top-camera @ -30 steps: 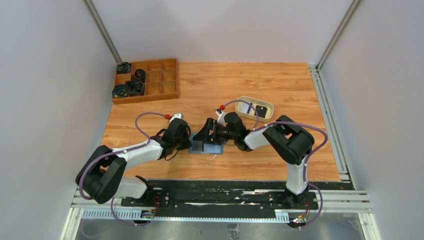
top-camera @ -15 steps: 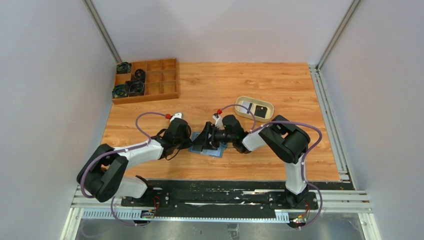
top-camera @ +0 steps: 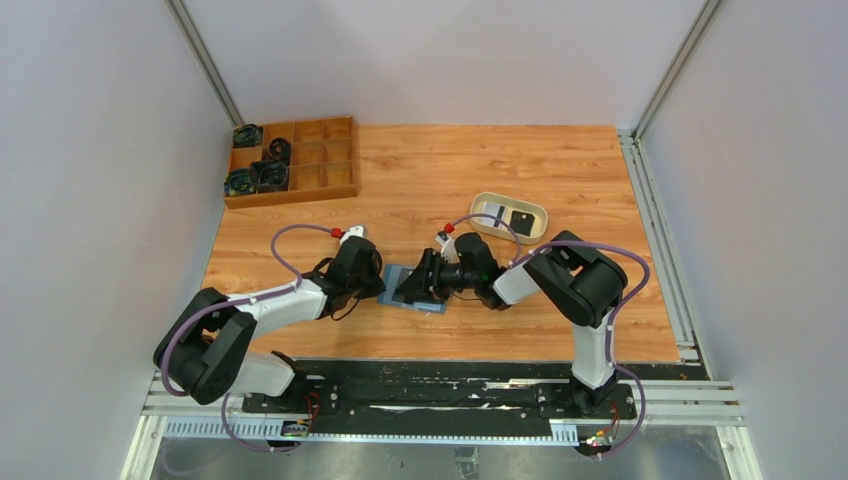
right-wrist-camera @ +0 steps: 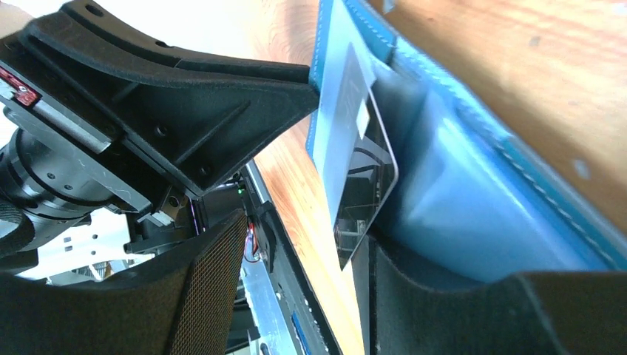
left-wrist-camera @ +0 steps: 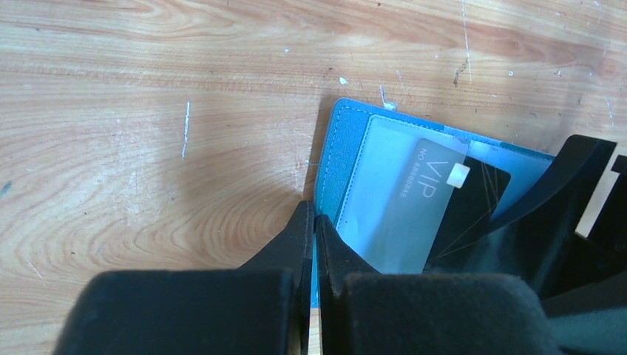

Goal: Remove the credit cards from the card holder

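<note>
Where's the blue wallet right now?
In the top view, the card holder lies open near the front middle of the wooden table, squeezed between the left gripper and the right gripper.

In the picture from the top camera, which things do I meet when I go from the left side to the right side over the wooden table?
Brown wooden divided box → left tool → teal-blue soft card holder → cream oval tray.
</note>
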### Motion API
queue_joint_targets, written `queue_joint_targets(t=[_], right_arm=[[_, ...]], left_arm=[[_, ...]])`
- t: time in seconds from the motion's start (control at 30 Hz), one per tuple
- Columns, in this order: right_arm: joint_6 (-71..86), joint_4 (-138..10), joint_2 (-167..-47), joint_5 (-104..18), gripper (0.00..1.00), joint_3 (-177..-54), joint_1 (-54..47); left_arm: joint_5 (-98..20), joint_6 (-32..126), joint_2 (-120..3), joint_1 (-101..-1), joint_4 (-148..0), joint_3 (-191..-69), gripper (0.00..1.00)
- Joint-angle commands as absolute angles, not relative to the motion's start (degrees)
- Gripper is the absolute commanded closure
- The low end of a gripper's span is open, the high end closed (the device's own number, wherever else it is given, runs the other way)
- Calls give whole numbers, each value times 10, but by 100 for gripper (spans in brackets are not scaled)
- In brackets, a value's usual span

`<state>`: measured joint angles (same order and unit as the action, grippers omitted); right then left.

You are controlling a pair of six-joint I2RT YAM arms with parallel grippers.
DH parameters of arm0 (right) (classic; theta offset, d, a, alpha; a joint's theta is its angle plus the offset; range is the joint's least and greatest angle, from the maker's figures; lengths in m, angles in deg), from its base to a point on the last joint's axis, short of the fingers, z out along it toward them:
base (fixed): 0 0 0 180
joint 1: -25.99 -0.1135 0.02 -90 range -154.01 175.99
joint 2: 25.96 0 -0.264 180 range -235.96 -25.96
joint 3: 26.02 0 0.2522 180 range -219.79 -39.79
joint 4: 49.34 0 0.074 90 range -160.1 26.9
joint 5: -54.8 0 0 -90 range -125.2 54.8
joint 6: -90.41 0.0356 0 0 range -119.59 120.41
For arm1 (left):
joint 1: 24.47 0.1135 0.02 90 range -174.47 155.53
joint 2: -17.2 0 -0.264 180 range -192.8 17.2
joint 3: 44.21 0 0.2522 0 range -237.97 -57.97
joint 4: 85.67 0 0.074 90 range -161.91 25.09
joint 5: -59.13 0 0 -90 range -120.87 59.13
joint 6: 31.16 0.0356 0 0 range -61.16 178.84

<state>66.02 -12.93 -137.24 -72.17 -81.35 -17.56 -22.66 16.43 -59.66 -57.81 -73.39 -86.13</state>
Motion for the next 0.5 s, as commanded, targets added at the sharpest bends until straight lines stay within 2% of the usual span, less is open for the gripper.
queue_joint_targets(t=[0.0, 0.17, 0.33, 0.47], right_arm=[[654, -133, -1348, -732, 43, -792, -148], [643, -141, -1336, -736, 47, -779, -129], [635, -147, -1331, -742, 70, -769, -111], [631, -147, -1325, -747, 82, -753, -97]], left_arm=[[-210, 172, -600, -580, -707, -845, 100], [-210, 171, -605, -580, -709, -845, 100], [-212, 173, -608, -580, -710, -846, 100], [-211, 174, -609, -580, -710, -847, 100]])
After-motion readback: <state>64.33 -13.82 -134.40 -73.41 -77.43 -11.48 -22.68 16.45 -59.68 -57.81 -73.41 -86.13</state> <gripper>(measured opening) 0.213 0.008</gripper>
